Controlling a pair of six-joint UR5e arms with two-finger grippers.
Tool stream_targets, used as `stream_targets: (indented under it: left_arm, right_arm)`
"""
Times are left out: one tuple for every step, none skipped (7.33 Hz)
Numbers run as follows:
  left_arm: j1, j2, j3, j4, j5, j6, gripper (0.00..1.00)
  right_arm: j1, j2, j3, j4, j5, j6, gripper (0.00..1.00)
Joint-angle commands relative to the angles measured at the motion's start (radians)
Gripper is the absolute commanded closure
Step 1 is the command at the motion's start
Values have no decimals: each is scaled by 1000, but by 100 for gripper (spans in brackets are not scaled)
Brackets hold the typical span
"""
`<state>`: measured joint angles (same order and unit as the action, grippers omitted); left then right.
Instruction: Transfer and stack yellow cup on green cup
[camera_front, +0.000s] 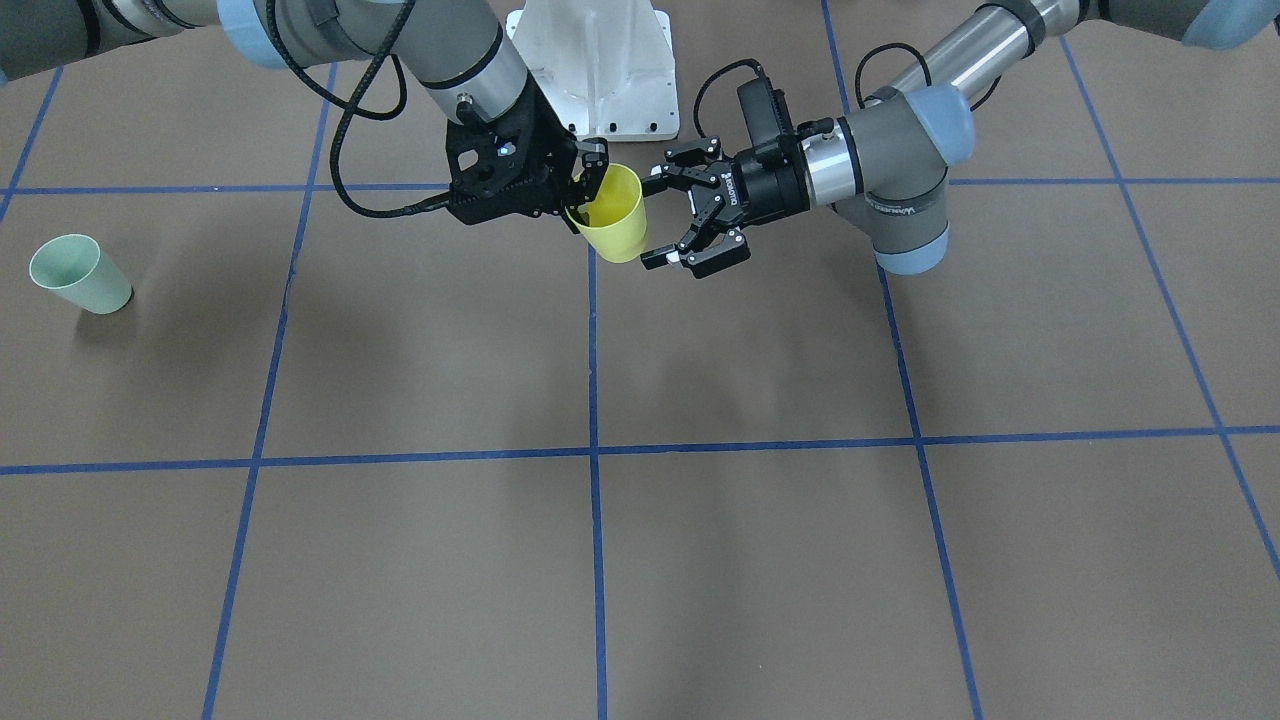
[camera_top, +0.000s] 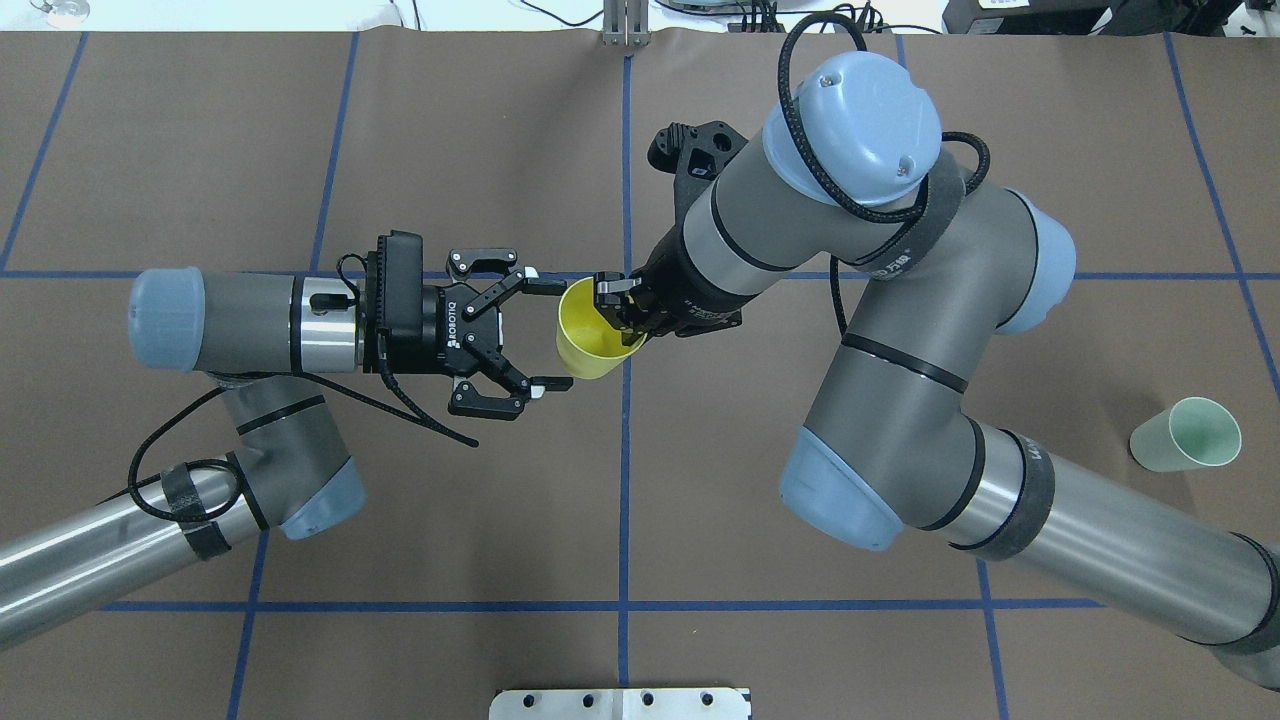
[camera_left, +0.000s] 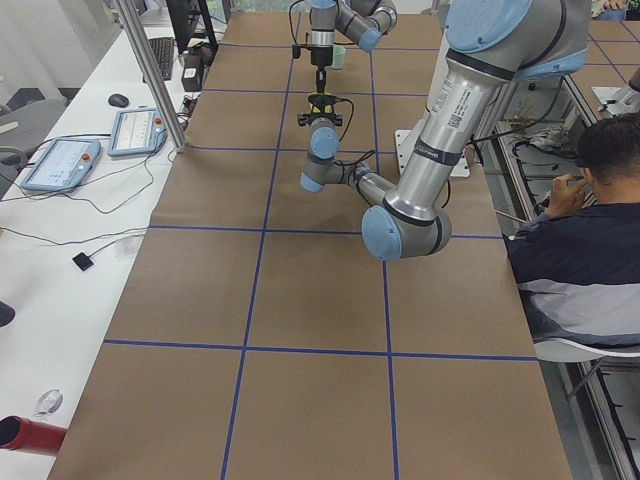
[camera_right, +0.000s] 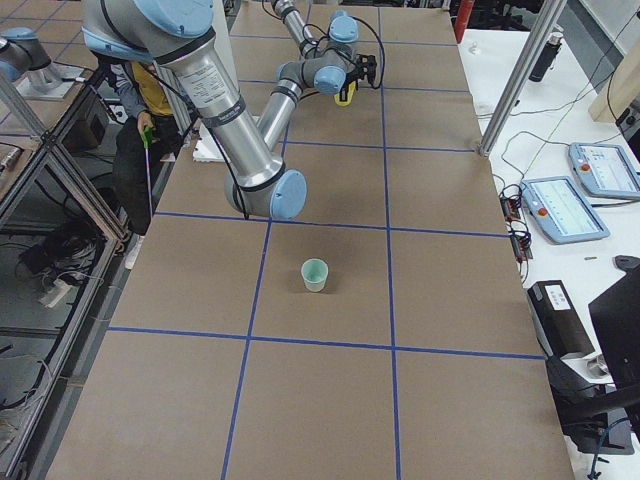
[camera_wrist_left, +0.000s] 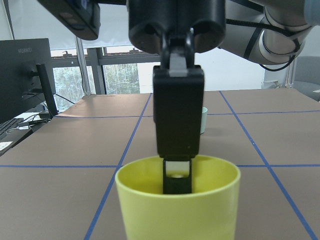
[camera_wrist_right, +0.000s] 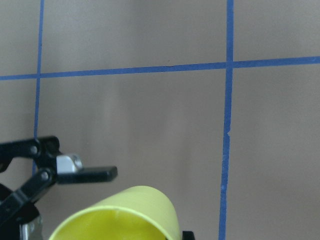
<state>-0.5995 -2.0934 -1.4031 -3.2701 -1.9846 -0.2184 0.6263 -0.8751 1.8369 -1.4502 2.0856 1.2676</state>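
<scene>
Roughly midway, I judge — the yellow cup (camera_front: 618, 228) hangs above the bench (camera_front: 700, 560), its rim pinched by the right jaws, one finger inside. Just beside its wall the left jaws gape wide, holding nothing. Remaining: carry it to the green cup (camera_front: 80, 273) — upright, well apart from both — and nest it.
</scene>
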Motion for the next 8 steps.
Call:
stream_targets:
  left_arm:
    - [0, -1, 0, 10, 38, -57, 0]
    - [-9, -1, 0, 44, 52, -67, 0]
    - [-34, -1, -5, 123, 53, -70, 0]
    - [-67, -1, -5, 204, 53, -71, 0]
    - [-100, -1, -7, 278, 52, -70, 0]
    - [-138, -1, -7, 373, 50, -70, 0]
    - [-185, 1, -7, 500, 44, -67, 0]
    - [-221, 1, -7, 611, 40, -65, 0]
  right_arm:
    - [65, -31, 2, -15, 2, -5, 100]
    - [103, -48, 2, -31, 10, -7, 100]
    - [146, -64, 2, -39, 14, -31, 100]
    - [176, -83, 2, -76, 14, -106, 100]
    - [214, -115, 2, -108, 14, -191, 100]
    - [264, -148, 1, -110, 19, -279, 100]
    - [312, -175, -4, -111, 51, -357, 100]
    - [363, -208, -2, -111, 85, -416, 100]
